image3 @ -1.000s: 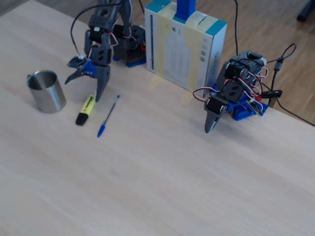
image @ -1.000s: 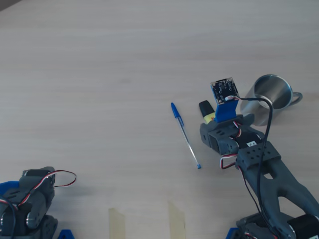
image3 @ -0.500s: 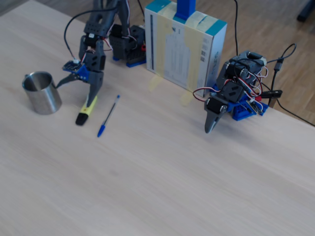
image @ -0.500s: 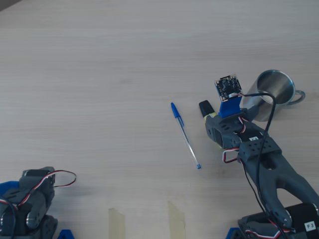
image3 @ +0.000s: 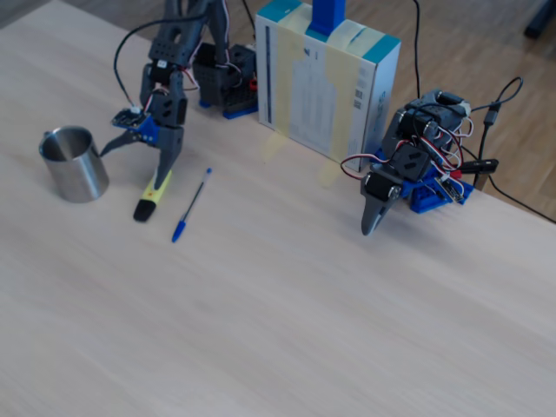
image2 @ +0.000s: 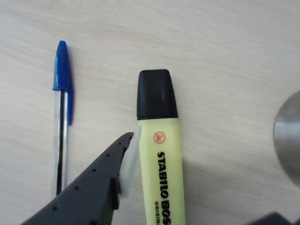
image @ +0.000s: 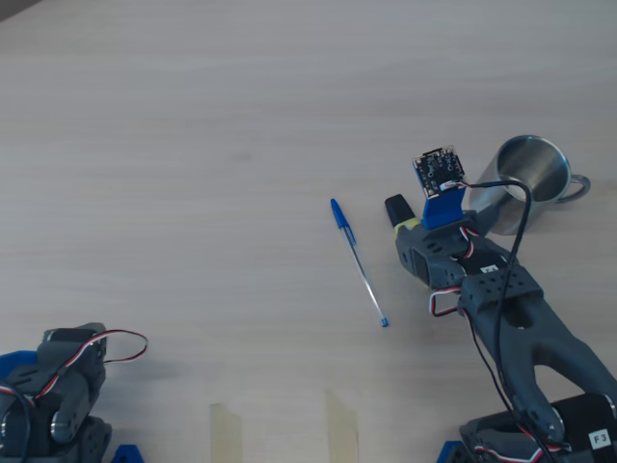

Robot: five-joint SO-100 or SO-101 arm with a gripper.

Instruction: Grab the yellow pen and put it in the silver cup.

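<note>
tool moved slightly – jaws wide astride yellow pen.

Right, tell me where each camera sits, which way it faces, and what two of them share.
Overhead view: above the table, looking straight down; the arm enters bottom right, gripper over the yellow highlighter, silver cup beside.
Wrist view: on the gripper, looking down; one dark finger touches the highlighter.
Fixed view: raised, at the table's far side, facing the arm; a second arm sits idle on the right.
All three share the highlighter and the blue ballpoint pen.
</note>
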